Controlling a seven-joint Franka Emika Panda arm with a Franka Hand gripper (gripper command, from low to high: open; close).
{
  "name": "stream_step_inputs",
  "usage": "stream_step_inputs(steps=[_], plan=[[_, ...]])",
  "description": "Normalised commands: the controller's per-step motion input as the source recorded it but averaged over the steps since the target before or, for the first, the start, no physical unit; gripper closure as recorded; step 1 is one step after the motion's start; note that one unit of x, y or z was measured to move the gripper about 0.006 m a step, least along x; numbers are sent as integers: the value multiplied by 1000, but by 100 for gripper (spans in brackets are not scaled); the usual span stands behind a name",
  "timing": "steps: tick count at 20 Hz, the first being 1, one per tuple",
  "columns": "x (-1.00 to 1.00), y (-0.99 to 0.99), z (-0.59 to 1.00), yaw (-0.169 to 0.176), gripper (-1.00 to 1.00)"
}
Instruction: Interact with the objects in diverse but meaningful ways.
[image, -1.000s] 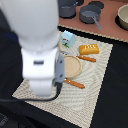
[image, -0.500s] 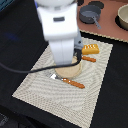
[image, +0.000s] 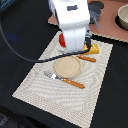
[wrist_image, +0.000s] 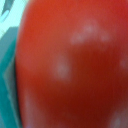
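The hand itself is hidden in the exterior view behind the white arm housing (image: 75, 22), so whether its fingers are apart, together or clamped on anything cannot be told. No fingers are seen in the wrist view either.

Going from the exterior view's left: a dark cable (image: 20, 47) is seen curving over the black table (image: 20, 25) toward the arm. A pale woven placemat (image: 65, 92) is laid on the table at an angle. On it a fork with an orange handle (image: 65, 80) is seen, then a round tan plate (image: 67, 66) just beyond it. A red tomato (image: 62, 41) is only partly visible at the arm's left edge, the rest being covered by the housing. To the right of the plate a second orange-handled piece (image: 86, 58) is laid; its working end is too blurred to be named. Just behind it a golden-yellow bread loaf (image: 93, 48) is seen, partly cut off by the arm. At the far right a reddish-brown board (image: 112, 30) is seen, carrying a pale cream bowl (image: 122, 16) cropped by the frame edge and dark items near the top that cannot be made out.

The wrist view is filled almost wholly by the tomato (wrist_image: 75, 65), seen very close and out of focus: a smooth, glossy red surface with faint pale highlights. A teal-grey strip (wrist_image: 7, 80) is seen along one edge; what it is cannot be determined. The placemat, plate and cutlery are shown only by the exterior view.
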Motion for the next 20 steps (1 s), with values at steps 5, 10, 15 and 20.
stream_step_inputs(steps=[5,10,15,20], plan=[[0,95,-454,5,100],[0,221,-217,10,100],[2,620,43,16,100],[0,802,28,17,100]])
